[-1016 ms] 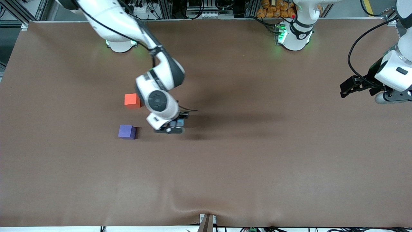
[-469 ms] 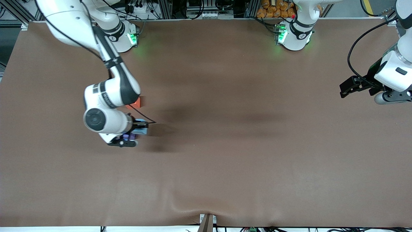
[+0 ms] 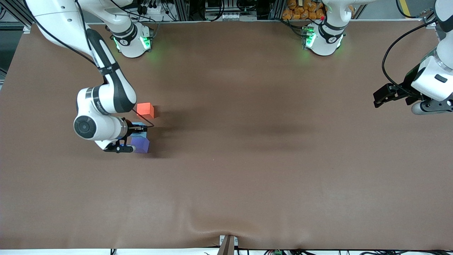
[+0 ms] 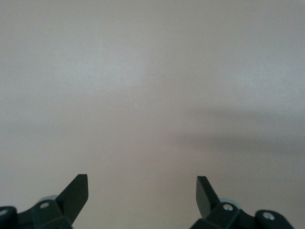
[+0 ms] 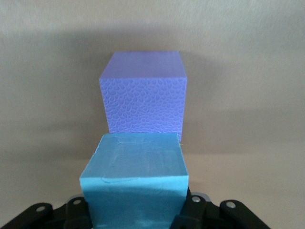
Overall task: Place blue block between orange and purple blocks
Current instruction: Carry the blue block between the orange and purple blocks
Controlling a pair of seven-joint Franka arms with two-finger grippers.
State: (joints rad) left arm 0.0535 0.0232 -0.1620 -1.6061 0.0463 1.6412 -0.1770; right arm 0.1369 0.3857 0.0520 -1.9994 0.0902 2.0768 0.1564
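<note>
My right gripper is shut on the light blue block, which fills the low middle of the right wrist view. It holds the block just above the table, between the orange block and the purple block. The purple block stands close in front of the blue one in the right wrist view. The orange block is farther from the front camera than the purple one. My left gripper is open and empty, waiting above the left arm's end of the table; its fingertips show over bare cloth.
The table is covered with a brown cloth. A fold in the cloth lies at the edge nearest the front camera, by a small bracket. The two arm bases stand along the edge farthest from that camera.
My right arm has swung toward its own end of the table with the blue block. It went from beside the two cubes to the gap between them. The left arm has not moved.
</note>
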